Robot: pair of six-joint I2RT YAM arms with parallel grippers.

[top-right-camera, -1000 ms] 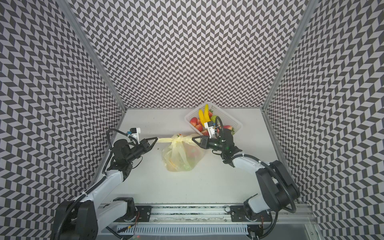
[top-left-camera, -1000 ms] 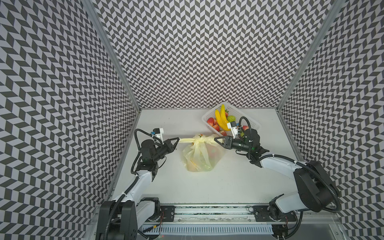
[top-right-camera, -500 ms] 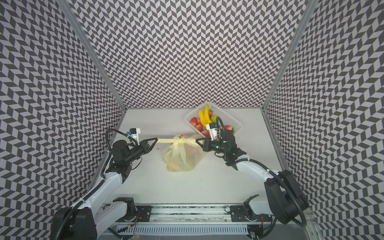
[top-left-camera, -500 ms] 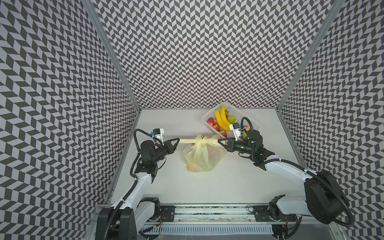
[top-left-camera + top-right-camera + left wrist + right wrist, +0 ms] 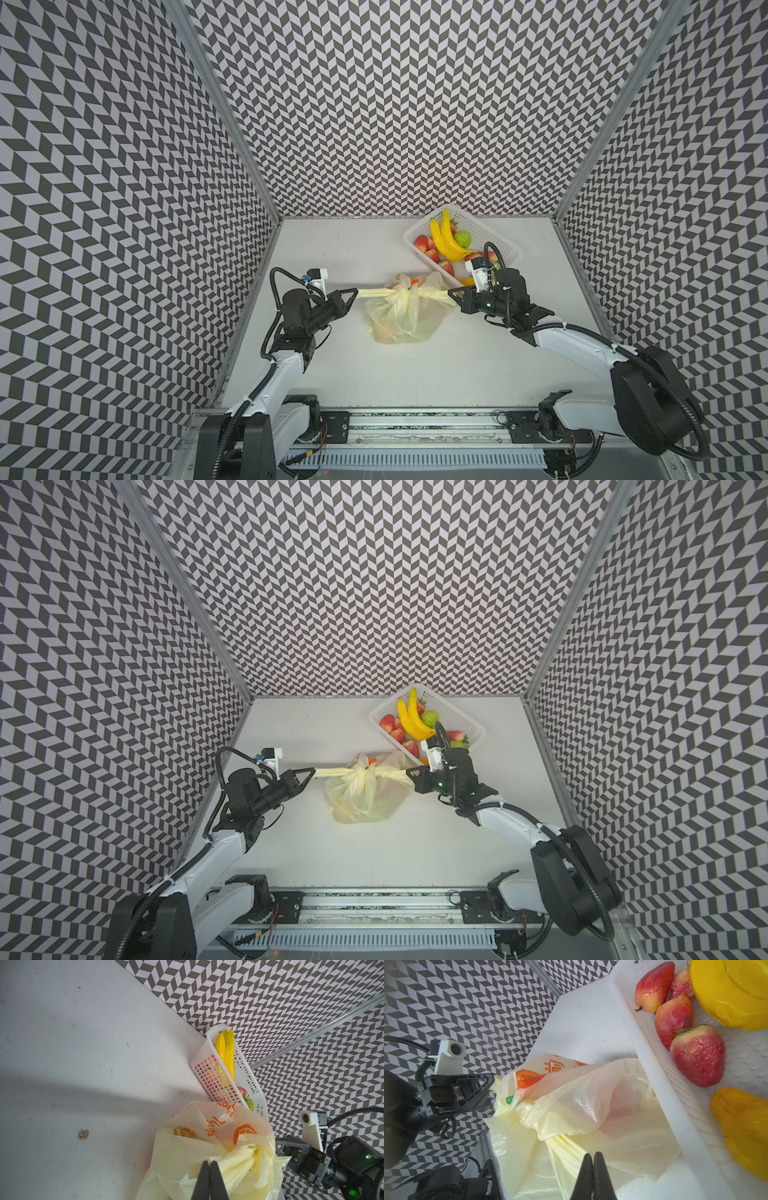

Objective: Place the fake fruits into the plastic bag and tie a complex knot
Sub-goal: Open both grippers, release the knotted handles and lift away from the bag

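The pale-yellow plastic bag [image 5: 401, 322] [image 5: 365, 802] lies mid-table with fruit showing faintly through it [image 5: 623, 1105]. Its handles are bunched into a knot [image 5: 406, 296] [image 5: 360, 776], and a strap runs out to each side. My left gripper [image 5: 355, 293] [image 5: 312, 772] [image 5: 209, 1162] is shut on the left strap. My right gripper [image 5: 451, 296] [image 5: 409, 774] [image 5: 592, 1154] is shut on the right strap. Both straps are stretched taut. Other fake fruits stay in the basket: bananas [image 5: 446, 243], red strawberries [image 5: 697, 1057] and a green fruit [image 5: 462, 240].
The white perforated basket [image 5: 492, 228] [image 5: 209, 1076] stands at the back right, just behind my right wrist and touching the bag's far side. Patterned walls close in the table on three sides. A rail [image 5: 415, 419] runs along the front edge.
My right gripper has closed fully on its strap and drawn away to the right and forward, stretching the strap and tightening the knot. The left gripper has moved a little down and toward the front edge.
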